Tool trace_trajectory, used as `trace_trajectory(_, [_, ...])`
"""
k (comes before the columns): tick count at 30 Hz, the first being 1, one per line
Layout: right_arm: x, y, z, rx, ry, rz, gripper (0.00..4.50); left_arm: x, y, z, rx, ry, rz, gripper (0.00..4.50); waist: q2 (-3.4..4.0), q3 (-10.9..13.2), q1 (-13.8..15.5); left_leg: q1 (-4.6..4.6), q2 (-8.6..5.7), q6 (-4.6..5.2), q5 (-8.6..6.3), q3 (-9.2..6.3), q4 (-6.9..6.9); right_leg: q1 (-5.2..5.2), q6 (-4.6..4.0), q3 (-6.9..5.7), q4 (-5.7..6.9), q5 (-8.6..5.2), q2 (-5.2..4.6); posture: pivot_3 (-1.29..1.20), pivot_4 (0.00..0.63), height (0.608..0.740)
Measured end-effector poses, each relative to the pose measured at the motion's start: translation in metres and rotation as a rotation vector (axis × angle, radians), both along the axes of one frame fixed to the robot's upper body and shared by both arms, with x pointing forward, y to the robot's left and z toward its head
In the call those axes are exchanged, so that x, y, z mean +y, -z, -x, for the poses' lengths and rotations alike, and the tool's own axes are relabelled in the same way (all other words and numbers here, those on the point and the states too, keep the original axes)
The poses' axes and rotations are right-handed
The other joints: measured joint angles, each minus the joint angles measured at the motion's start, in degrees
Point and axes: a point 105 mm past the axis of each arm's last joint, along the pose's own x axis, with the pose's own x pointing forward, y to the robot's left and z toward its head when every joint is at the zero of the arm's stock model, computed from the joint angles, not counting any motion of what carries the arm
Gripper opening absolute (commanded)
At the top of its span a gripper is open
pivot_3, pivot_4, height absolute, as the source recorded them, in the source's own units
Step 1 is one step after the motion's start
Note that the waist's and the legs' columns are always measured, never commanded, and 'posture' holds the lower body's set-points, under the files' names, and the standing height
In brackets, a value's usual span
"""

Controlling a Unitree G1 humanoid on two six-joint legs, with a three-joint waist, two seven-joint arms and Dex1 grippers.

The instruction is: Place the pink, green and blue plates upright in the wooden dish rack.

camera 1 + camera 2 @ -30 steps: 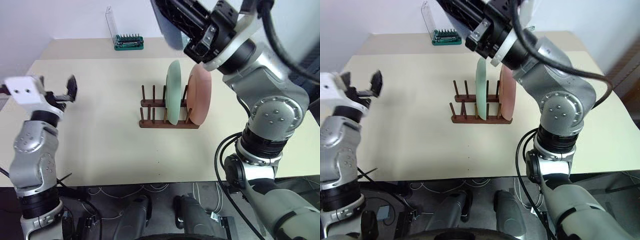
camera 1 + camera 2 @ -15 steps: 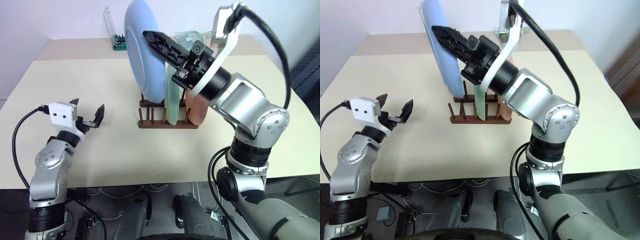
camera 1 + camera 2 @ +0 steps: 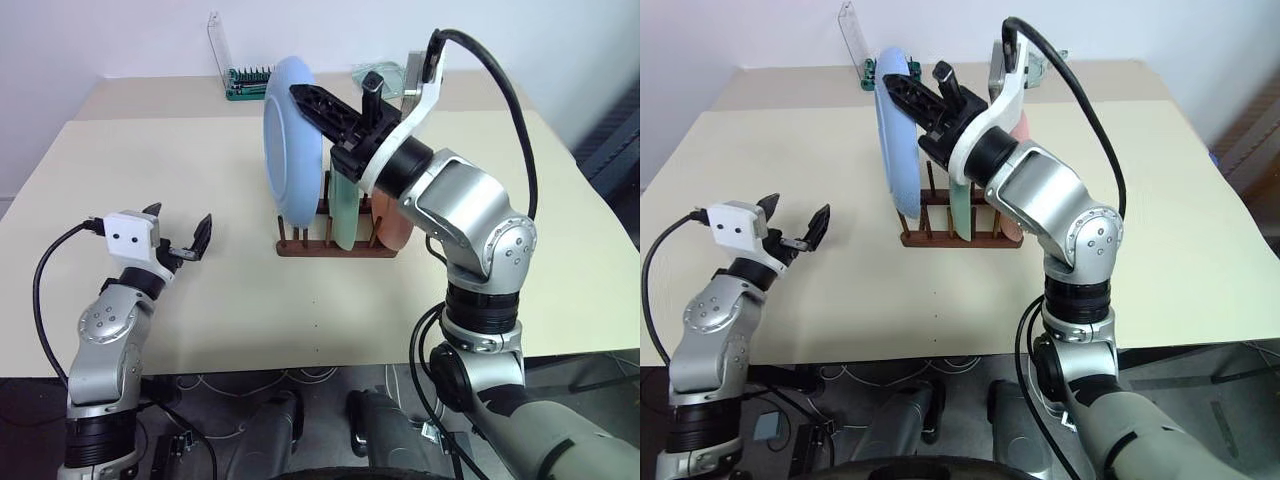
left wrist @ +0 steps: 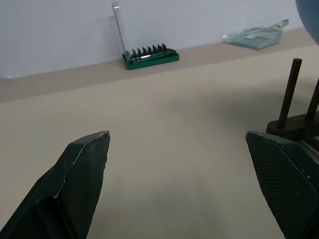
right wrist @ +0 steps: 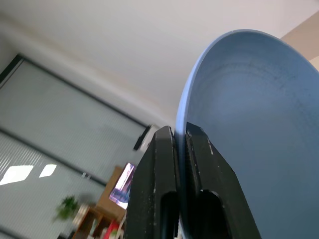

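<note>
I'm seeing the blue plate [image 3: 293, 140] coming down since the earlier frame, now on edge at the rack's [image 3: 336, 243] left end, its lower rim among the pegs. The right gripper [image 3: 312, 101] is pinching its rim. The green plate [image 3: 343, 218] and pink plate [image 3: 391, 222] are standing upright in the rack. My left gripper [image 3: 180, 232] is hovering wide open and empty, well apart over the table [image 3: 240, 300].

Blue plate [image 5: 244, 124] on edge, rim pinched between black jaws — ceiling behind

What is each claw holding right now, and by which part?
Right claw pinches the blue plate by its rim. Left claw is open, holding nothing.
</note>
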Motion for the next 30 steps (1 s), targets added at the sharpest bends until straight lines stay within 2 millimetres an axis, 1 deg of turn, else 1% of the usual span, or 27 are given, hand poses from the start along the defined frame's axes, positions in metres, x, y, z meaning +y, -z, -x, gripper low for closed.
trace_trajectory(2, [-0.002,0.0,-0.006,0.02,0.036,-0.003,0.0,-0.002,-0.001,0.0,-0.003,0.005,0.001,4.46,0.0,0.0,0.01,0.0,0.0,0.0,0.0,0.0,0.0,0.0,0.0,0.0,0.0,0.0,0.0,0.0,0.15,0.735])
trace_trajectory(5, [-0.003,0.002,-0.01,0.046,0.058,-0.009,0.0,-0.007,0.001,-0.001,0.0,0.017,0.005,4.46,0.01,0.0,0.01,0.0,0.0,0.0,0.0,0.0,-0.02,0.0,0.0,0.0,-0.01,0.0,0.0,0.0,0.15,0.735])
trace_trajectory(22, [-0.001,0.016,-0.02,0.158,0.097,0.015,0.0,-0.014,0.005,0.001,0.014,0.066,0.0,4.46,0.05,0.03,-0.01,0.0,0.01,0.0,0.0,0.0,-0.03,-0.01,-0.09,0.0,-0.02,-0.05,0.0,0.0,0.15,0.735])
trace_trajectory(25, [-0.001,0.018,-0.023,0.174,0.101,0.021,0.0,-0.018,0.004,0.004,0.012,0.097,0.0,4.46,0.06,0.04,-0.02,0.0,0.01,0.0,0.0,0.0,-0.03,-0.01,-0.13,0.0,-0.03,-0.08,0.0,0.0,0.15,0.735])
trace_trajectory(28, [0.0,0.019,-0.024,0.181,0.102,0.023,1.0,-0.025,0.007,0.008,0.025,0.141,0.009,4.5,0.07,0.04,-0.02,0.0,0.01,0.0,0.0,0.0,-0.04,0.0,-0.16,0.0,-0.04,-0.1,0.0,0.0,0.15,0.735])
trace_trajectory(29, [0.0,0.02,-0.025,0.182,0.102,0.024,1.4,-0.027,0.008,0.009,0.03,0.157,0.01,4.5,0.08,0.05,-0.03,0.0,0.01,0.0,0.0,0.0,-0.04,-0.01,-0.17,0.0,-0.04,-0.1,0.0,0.0,0.15,0.735])
trace_trajectory(30, [0.0,0.02,-0.025,0.183,0.102,0.024,1.89,-0.029,0.009,0.011,0.035,0.175,0.014,4.5,0.09,0.05,-0.04,0.0,0.01,0.0,0.0,0.0,-0.04,-0.01,-0.17,0.0,-0.04,-0.1,0.0,0.0,0.15,0.735])
